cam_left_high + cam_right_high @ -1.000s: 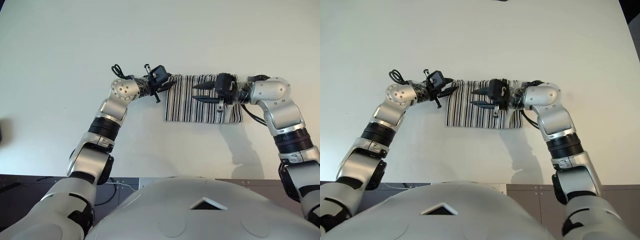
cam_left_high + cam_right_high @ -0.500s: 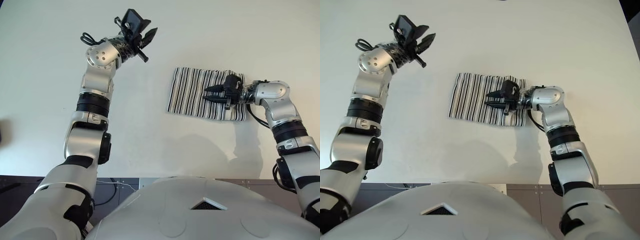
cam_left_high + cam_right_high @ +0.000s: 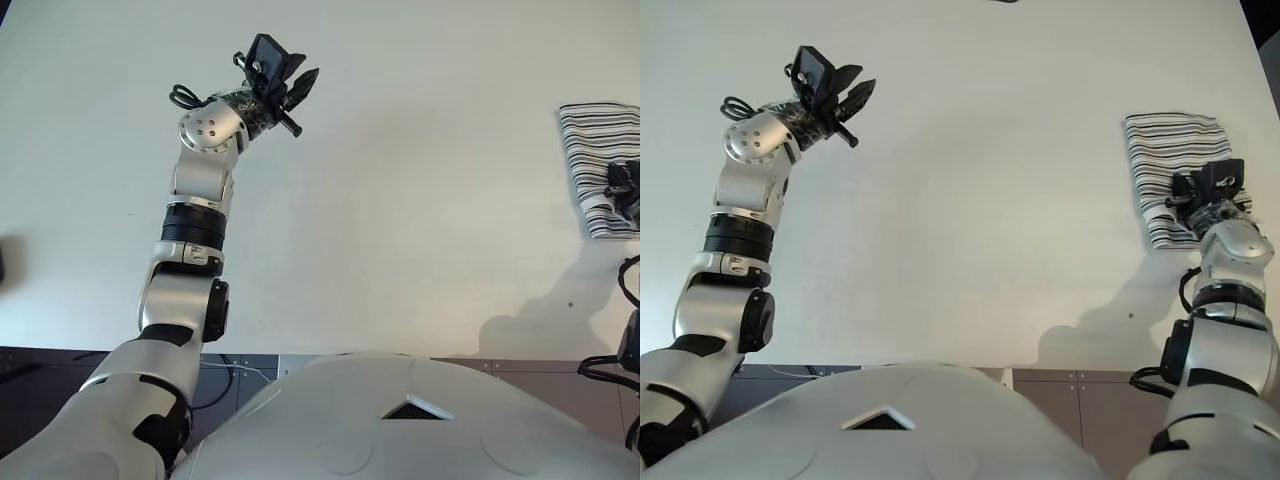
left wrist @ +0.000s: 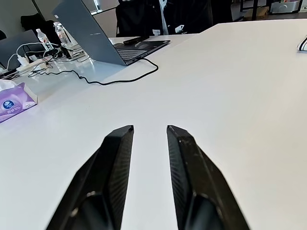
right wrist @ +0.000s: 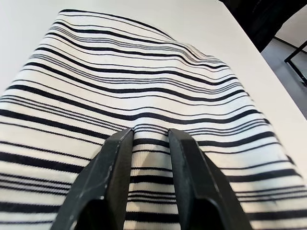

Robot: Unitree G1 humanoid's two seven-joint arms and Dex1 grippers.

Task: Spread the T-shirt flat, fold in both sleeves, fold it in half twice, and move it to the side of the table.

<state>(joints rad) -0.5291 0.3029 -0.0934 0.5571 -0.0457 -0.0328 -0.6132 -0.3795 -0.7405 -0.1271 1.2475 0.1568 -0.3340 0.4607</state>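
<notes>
One-handed, pressing down on the folded striped T-shirt [image 3: 1165,150], lying at the 3 o'clock edge of the white table [image 3: 990,200], with the part-open fingers of the right gripper [image 5: 149,132]. Holding the left gripper [image 3: 305,80] well apart near 11 o'clock above the table, fingers part open, grasping nothing.

Quick count: one striped T-shirt [image 3: 1170,150], one white table [image 3: 400,250], two grippers (left gripper [image 4: 149,129], right gripper [image 5: 150,133]), one purple tissue box [image 4: 14,100].

white table [image 4: 249,81] ahead of the left jaws; beyond them an open laptop [image 4: 91,28], black cable [image 4: 125,78] (looped), purple tissue box [image 4: 14,101].
</notes>
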